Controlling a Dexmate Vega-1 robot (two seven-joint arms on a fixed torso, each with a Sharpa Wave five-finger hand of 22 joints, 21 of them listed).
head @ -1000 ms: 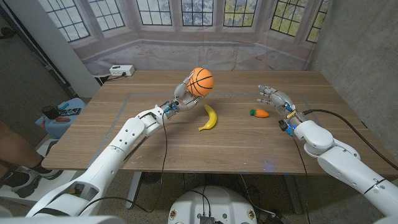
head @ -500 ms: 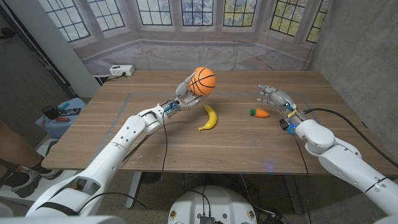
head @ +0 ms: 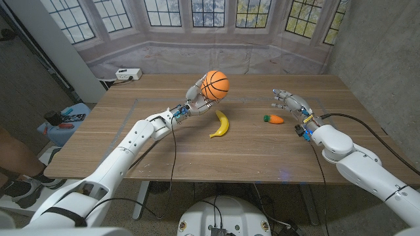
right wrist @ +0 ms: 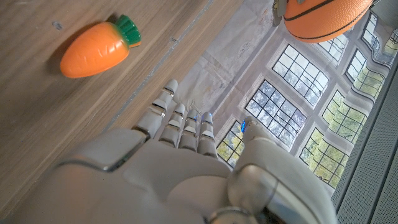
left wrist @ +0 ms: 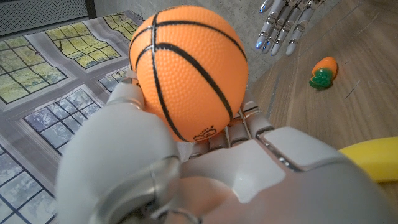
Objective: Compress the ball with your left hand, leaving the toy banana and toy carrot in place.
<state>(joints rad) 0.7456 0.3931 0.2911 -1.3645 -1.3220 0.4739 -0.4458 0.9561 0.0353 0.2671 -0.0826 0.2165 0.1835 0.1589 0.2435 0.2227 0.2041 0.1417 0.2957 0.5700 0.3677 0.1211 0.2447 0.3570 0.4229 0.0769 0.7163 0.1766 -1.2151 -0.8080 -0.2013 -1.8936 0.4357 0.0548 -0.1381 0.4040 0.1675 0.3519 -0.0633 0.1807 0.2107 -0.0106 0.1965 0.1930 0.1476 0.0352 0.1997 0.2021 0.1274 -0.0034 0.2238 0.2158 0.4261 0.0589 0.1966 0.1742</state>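
Above the wooden table (head: pixel 197 147), the left hand (head: pixel 195 96) grips the orange rubber basketball (head: pixel 215 84) aloft. The right hand (head: pixel 290 102), fingers spread and holding nothing, hovers beside the orange toy carrot (head: pixel 274 119); the yellow toy banana (head: pixel 221 124) lies below the ball.

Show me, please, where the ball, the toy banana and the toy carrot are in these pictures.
ball (head: pixel 215 84), head view: centre of its orange face, held up by the left hand.
toy banana (head: pixel 222 123), head view: middle of its curved body.
toy carrot (right wrist: pixel 96 49), right wrist view: middle of its orange body.
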